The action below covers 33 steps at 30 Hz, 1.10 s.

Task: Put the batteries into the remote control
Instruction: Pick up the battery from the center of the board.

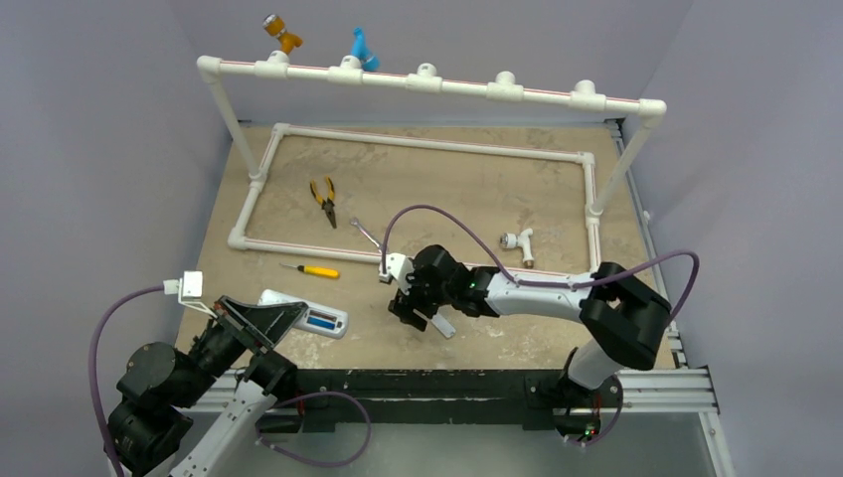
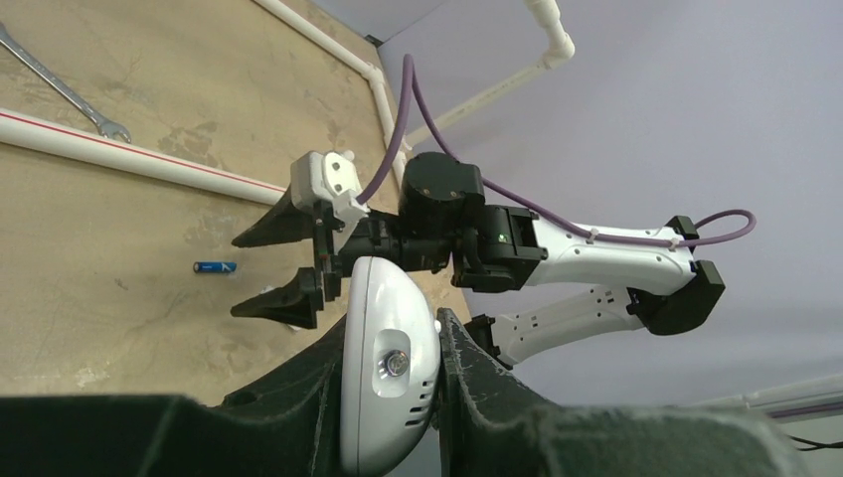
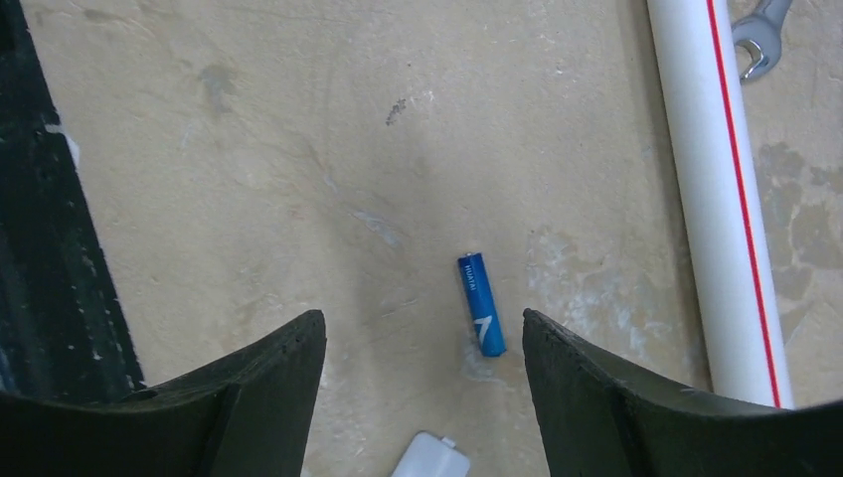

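The fingers [image 3: 268, 388] of the right gripper [image 3: 422, 328] stand wide apart and hold nothing. They hang over the table [image 3: 249, 149] on the near side of the white pipe [image 3: 711, 199], the red-striped rail lying on the surface. One blue battery [image 3: 481, 303] lies flat between the two fingertips, closer to the finger nearer the pipe and roughly parallel to the pipe. The jaws straddle its slim body crosswise, which looks like the line-up for a pinch across its width, so I judge the step in hand to be picking it up. A small white piece [image 3: 429, 457] with a tab lies just nearer than the battery, farther from the pipe. It may be the compartment lid, set aside.

The left gripper [image 2: 391, 328] is closed tight on the remote control [image 2: 383, 417], its fingers [image 2: 477, 397] pressing the front and back faces at one end. That grip seems meant to steady the handset while the other arm loads it. The remote sits well to the near side of the pipe, toward its left end. It is lifted off the table. A second battery is visible in the remote's open compartment.
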Motion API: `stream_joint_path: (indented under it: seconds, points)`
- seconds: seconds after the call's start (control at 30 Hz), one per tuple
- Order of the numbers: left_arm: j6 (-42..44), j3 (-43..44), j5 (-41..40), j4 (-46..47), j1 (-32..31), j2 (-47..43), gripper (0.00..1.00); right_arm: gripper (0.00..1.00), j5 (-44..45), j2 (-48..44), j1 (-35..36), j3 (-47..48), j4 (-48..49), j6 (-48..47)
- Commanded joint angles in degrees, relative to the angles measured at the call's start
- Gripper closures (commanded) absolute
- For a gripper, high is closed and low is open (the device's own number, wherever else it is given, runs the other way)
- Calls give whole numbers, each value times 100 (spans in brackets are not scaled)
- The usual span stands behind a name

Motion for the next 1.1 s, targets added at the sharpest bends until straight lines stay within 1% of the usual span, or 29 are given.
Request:
stream_joint_path:
  seconds: [0.0,0.17,0.3,0.43,0.57,0.77,0.8,1.07]
  points:
    - [-45,70,-9,163,30,-83,100,31,-1281,353,-480,353,294,-1287]
    - [-7,84,-28,110,24,-54,100,33,-1492,750,-782,667,-2,-1542]
    - [25,94,-79,105,24,-23,100,35,-1616,996,-849,778,-168,-1610]
    - [12,75,-116,126,26,-13,100,35,-1383,1170,-850,786,-319,-1587]
    - [76,136,-119,64,28,18,100,36,-1047,1178,-850,519,-178,-1426]
    - [189,201,-130,41,28,131,100,48,-710,1069,-850,206,-112,-1134]
    - [189,201,-126,58,26,132,100,53,-708,1015,-850,156,-129,-1108]
    - [132,150,-139,70,27,62,100,76,-1009,909,-841,3,-295,-1036]
